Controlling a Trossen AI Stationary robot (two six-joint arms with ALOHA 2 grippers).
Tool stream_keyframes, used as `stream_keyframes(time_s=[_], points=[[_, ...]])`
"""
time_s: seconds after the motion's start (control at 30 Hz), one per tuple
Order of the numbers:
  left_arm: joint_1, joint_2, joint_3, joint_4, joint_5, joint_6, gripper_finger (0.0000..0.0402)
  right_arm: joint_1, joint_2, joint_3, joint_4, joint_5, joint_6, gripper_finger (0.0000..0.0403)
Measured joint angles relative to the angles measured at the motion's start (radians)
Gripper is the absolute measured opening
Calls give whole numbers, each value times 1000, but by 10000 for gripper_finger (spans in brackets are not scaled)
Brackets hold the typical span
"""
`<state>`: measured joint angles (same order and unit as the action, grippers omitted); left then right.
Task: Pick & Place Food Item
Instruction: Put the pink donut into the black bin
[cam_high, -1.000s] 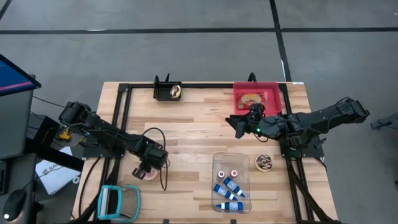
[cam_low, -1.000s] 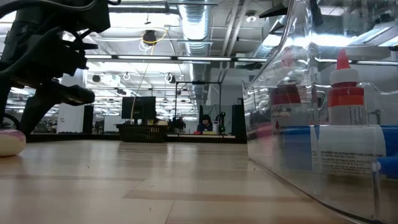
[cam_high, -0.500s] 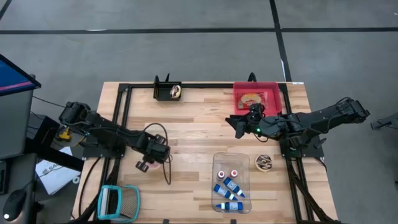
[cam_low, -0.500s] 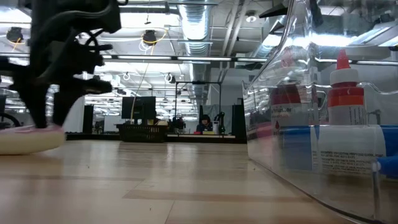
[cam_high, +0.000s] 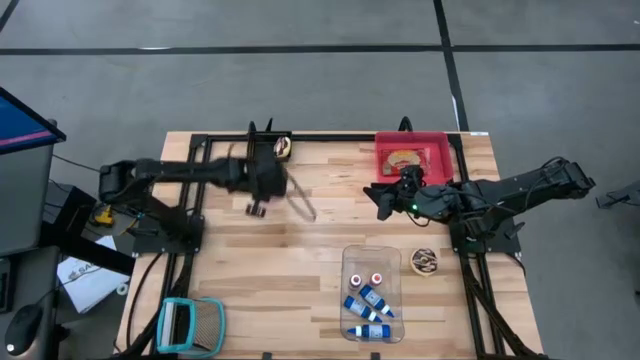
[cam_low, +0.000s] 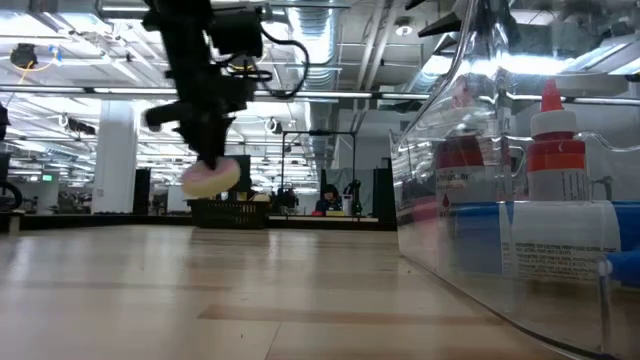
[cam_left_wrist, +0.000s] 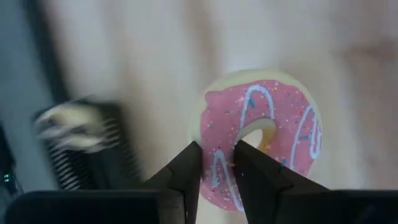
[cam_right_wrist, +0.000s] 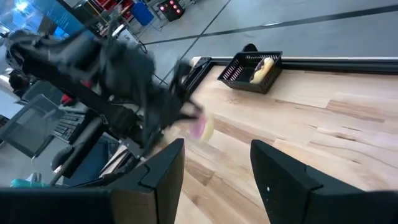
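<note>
Teal-framed mesh basket: near-left corner of the desk (cam_high: 320, 220), lying flat, untouched.

Left tool (cam_high: 256, 207): now over the far-left part of the desk, just beside the black basket; a second ago it was low by the near-left edge. Fingers (cam_left_wrist: 186, 177) closed on the rim of the pink-iced donut (cam_left_wrist: 258, 143), one prong through the hole. In the low view the donut (cam_low: 210, 177) hangs clear of the wood, where before it lay on the surface. Judgement: pick is done, carry is under way, and the basket looks the likely drop point, though that is not certain.

Black basket (cam_high: 270, 148): far edge, left of centre, already holding a pale pastry; the right wrist view shows it too (cam_right_wrist: 252, 70).

Clear bin (cam_high: 371, 293): near edge, right of centre, holding small blue bottles and two upright white ones with red tips.

Right tool (cam_high: 384, 203): held above the desk right of centre, unmoved, jaws parted and empty.

Red tray (cam_high: 440, 152): far-right corner, with a flat brownish food item inside.

Chocolate donut (cam_high: 425, 262): right side, near the clear bin, on bare wood.

Surface: pale wooden planks with a black metal frame along the far and side edges.

Room: grey floor with dark lines around the desk; beyond, an open hall with ceiling ducts, strip lights and distant workstations.
</note>
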<state>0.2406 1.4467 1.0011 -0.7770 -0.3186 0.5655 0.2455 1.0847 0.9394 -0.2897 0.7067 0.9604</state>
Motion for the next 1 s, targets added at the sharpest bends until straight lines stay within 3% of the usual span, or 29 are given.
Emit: stream_keyframes(time_s=[0.13, 0.3, 0.53, 0.73, 0.83, 1.0], points=[[146, 0, 50, 88, -6, -69, 80, -8, 0, 0, -26, 0, 0, 177], [287, 0, 72, 183, 25, -375, 73, -8, 0, 0, -38, 0, -1, 177], [371, 0, 36, 324, 125, -1168, 60, -21, 0, 0, -67, 0, -2, 177], [365, 0, -107, 697, 134, -1847, 59, -26, 0, 0, -77, 0, -15, 177], [365, 0, -203, 863, 92, -2136, 60, -26, 0, 0, -77, 0, -21, 177], [337, 0, -297, 972, -18, -2459, 58, -26, 0, 0, -77, 0, -33, 177]])
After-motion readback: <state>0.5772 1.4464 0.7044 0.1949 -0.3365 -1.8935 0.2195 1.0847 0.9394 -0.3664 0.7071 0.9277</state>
